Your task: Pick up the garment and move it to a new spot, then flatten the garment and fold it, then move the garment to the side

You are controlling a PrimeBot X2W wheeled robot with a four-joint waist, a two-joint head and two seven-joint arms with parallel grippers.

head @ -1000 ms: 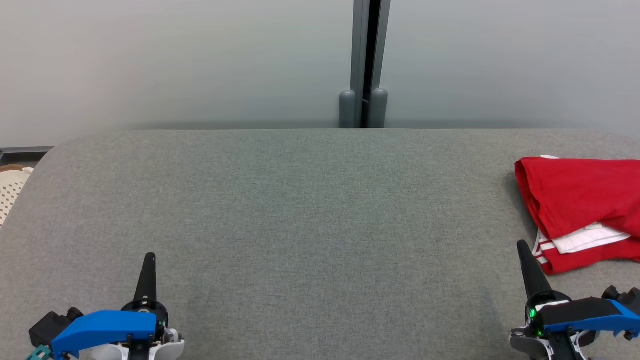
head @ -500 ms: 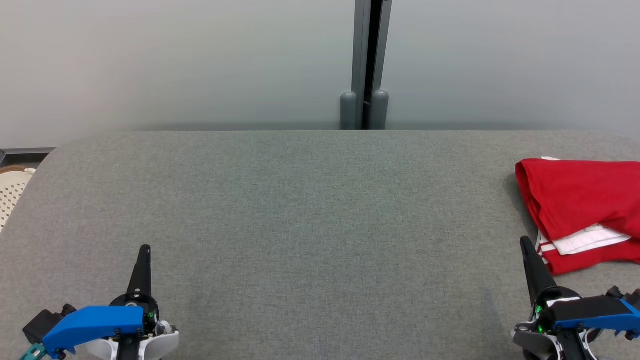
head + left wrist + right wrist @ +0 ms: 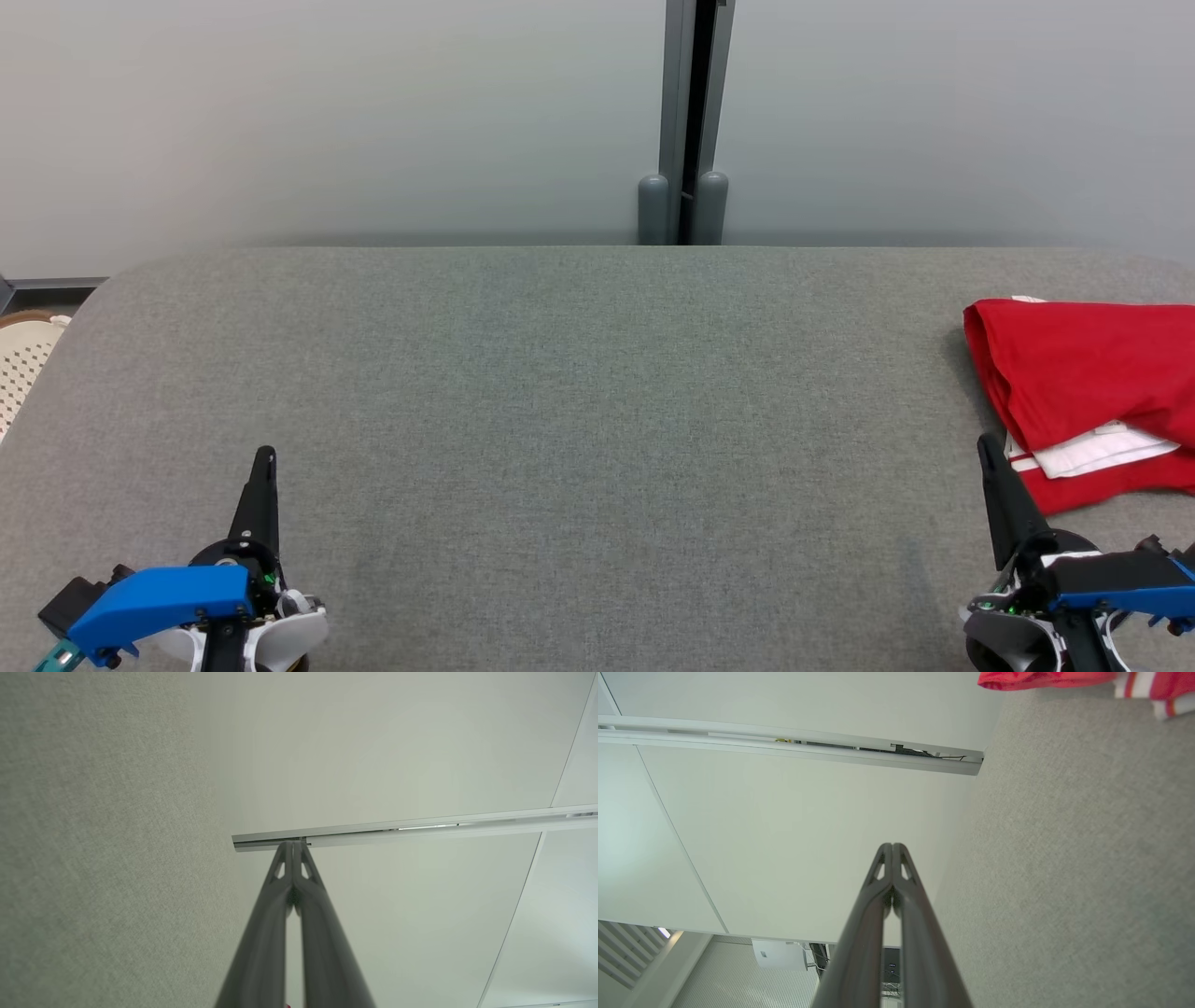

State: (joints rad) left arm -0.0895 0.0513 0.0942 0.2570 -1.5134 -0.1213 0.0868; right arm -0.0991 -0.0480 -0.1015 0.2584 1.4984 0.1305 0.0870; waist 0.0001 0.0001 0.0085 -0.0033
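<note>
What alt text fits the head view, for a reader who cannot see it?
A folded red garment with white trim lies at the right edge of a grey table. The left gripper and right gripper, both shut and empty, point up from the lower corners, the right one beside the garment.

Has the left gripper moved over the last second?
Yes. Against the grey post, the left gripper has drifted leftward and slightly nearer the table's far edge.

Left gripper [image 3: 266, 455] and right gripper [image 3: 983, 441] slightly farther outward than before.
</note>
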